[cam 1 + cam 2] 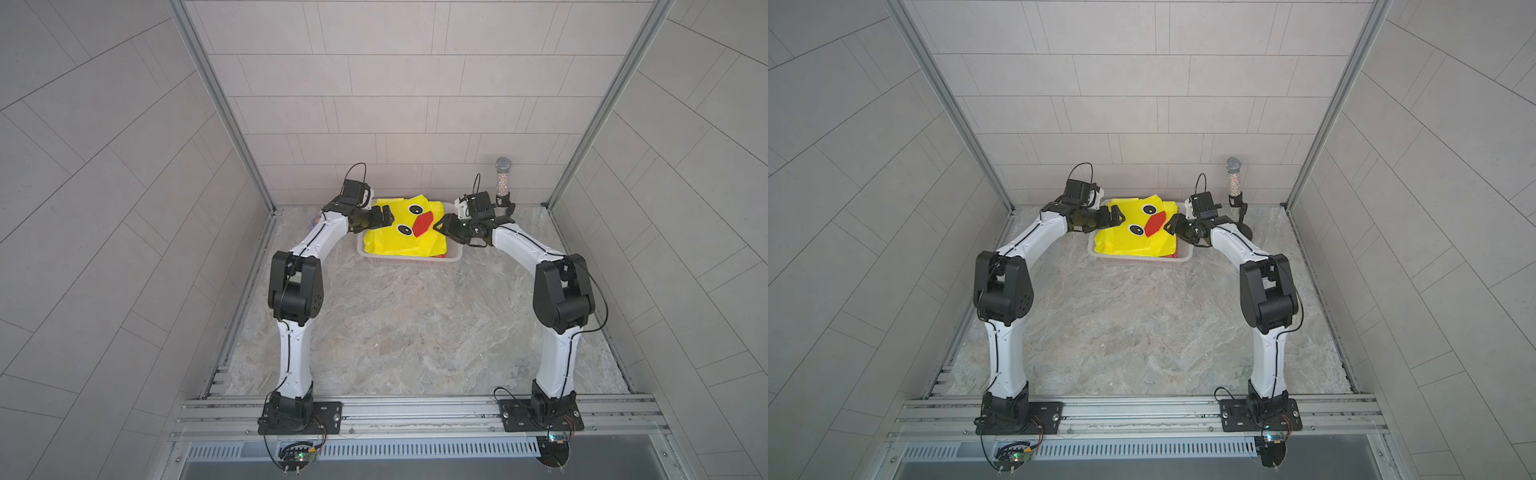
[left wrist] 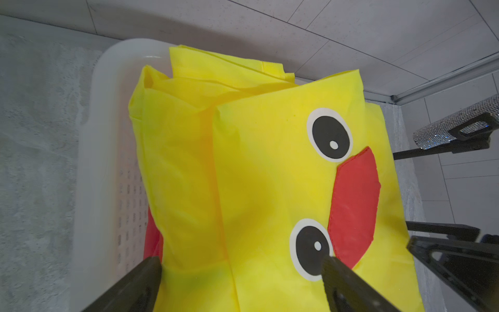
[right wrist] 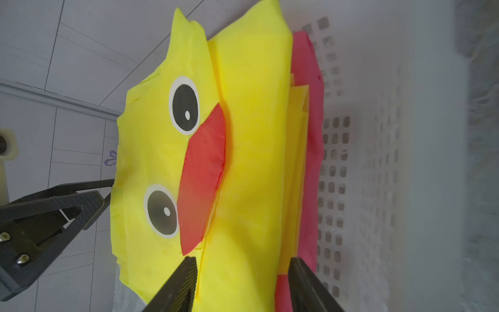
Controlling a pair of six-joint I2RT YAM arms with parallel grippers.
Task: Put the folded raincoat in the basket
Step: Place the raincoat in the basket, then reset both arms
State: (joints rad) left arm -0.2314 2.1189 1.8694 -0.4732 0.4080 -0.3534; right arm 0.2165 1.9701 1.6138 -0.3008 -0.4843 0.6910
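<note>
The left gripper (image 1: pixel 381 217) hovers at one edge of the folded raincoat (image 1: pixel 390 241), jaws spread wide, gripping nothing. The raincoat, yellow with duck eyes and a red beak (red-pink cloth (image 3: pixel 310 108) shows beneath it), lies in the basket (image 1: pixel 409 261), puffing above the rim, so placing looks done. The right gripper (image 1: pixel 441 227) stands partly open, seemingly unclamped; only withdrawal seems left.

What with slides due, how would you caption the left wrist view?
Open left end effector over yellow duck raincoat lying in white basket.
</note>
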